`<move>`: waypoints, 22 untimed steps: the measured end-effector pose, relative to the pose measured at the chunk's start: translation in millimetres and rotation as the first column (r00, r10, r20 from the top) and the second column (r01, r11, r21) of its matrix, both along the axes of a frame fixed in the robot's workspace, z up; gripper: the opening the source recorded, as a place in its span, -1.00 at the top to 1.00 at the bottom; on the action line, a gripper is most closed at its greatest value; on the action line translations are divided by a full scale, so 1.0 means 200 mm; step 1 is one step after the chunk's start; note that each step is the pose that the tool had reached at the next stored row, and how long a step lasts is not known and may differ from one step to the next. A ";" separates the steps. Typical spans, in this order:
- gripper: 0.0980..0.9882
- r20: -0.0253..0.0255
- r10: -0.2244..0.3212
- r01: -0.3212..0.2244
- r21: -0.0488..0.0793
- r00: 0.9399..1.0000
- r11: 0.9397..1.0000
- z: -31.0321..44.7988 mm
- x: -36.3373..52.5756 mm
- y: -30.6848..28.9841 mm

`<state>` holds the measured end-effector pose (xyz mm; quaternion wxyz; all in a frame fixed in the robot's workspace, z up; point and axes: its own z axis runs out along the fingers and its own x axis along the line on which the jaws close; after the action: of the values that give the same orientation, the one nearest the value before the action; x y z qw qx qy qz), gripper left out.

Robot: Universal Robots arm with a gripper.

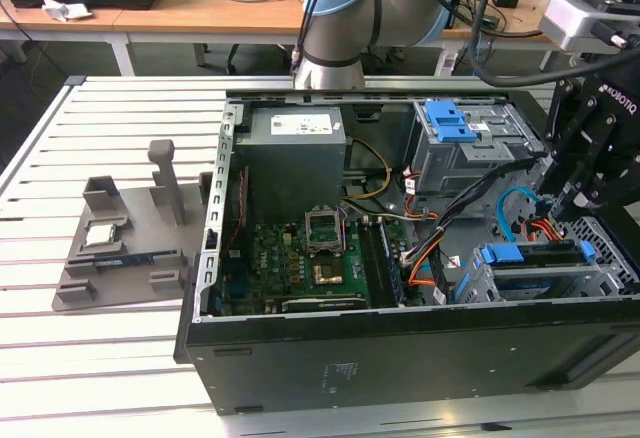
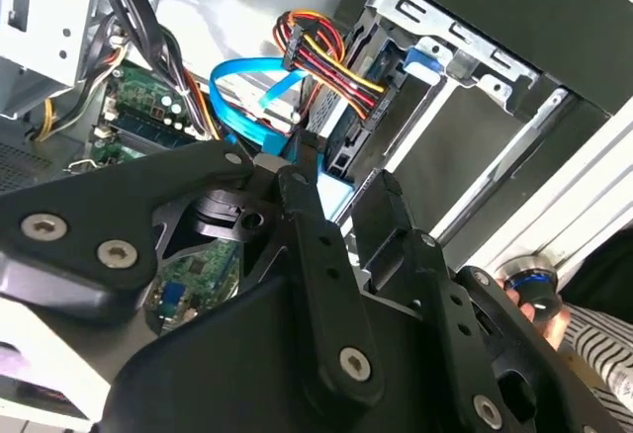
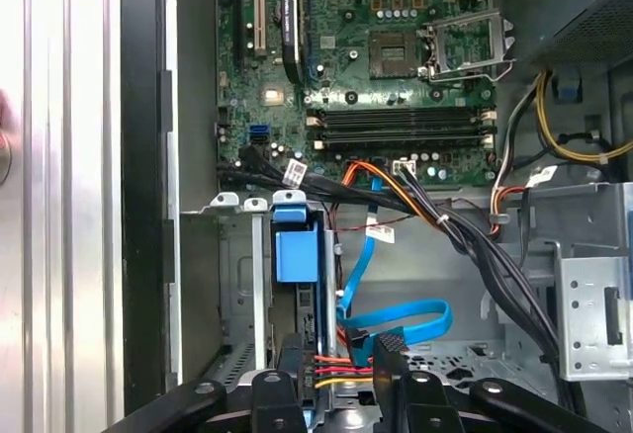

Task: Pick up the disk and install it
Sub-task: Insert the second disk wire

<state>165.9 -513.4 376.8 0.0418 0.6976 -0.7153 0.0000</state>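
The disk (image 1: 530, 255) stands on edge in the lower drive cage (image 1: 600, 268) at the exterior view's right, its blue carrier showing along the top. In the first wrist view the carrier's blue tab (image 3: 295, 255) sits in the cage slot, with red, yellow and black power wires (image 3: 336, 364) and a blue data cable (image 3: 396, 314) at the disk's near end. My gripper (image 1: 562, 208) hovers just above that end. Its black fingers (image 3: 297, 359) stand apart, open, on either side of the wire plug; nothing is clamped. In the second wrist view the gripper (image 2: 336, 191) points at the disk (image 2: 346, 127).
The open computer case (image 1: 300, 358) lies on a slatted table. Inside are the motherboard (image 1: 300, 258), the power supply (image 1: 295, 158) and an upper cage with a blue latch (image 1: 450, 120). A grey fixture (image 1: 120, 258) holds a chip. A person's hand (image 2: 539, 300) rests beside the case.
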 end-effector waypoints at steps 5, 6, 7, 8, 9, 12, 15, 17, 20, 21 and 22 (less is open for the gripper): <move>0.28 0.000 0.017 -0.017 -0.001 1.000 1.000 -0.033 -0.009 0.000; 0.28 0.000 0.019 -0.019 -0.001 1.000 1.000 -0.039 -0.010 0.000; 0.28 0.000 0.020 -0.020 -0.001 1.000 1.000 -0.040 -0.010 0.000; 0.28 0.000 0.020 -0.020 -0.001 1.000 1.000 -0.040 -0.010 0.000; 0.28 0.000 0.020 -0.020 -0.001 1.000 1.000 -0.040 -0.010 0.000; 0.28 0.000 0.020 -0.020 -0.001 1.000 1.000 -0.041 -0.011 0.000; 0.28 0.000 0.020 -0.020 -0.001 1.000 1.000 -0.041 -0.011 0.000; 0.28 0.000 0.020 -0.020 -0.001 1.000 1.000 -0.041 -0.011 0.000; 0.74 0.000 0.021 -0.021 -0.001 1.000 1.000 -0.042 -0.011 0.000; 0.86 0.000 0.021 -0.021 -0.001 1.000 1.000 -0.041 -0.011 0.000; 0.86 0.000 0.021 -0.021 -0.001 1.000 1.000 -0.042 -0.011 0.000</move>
<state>163.7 -513.4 368.5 0.0422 0.7050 -0.7079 0.0009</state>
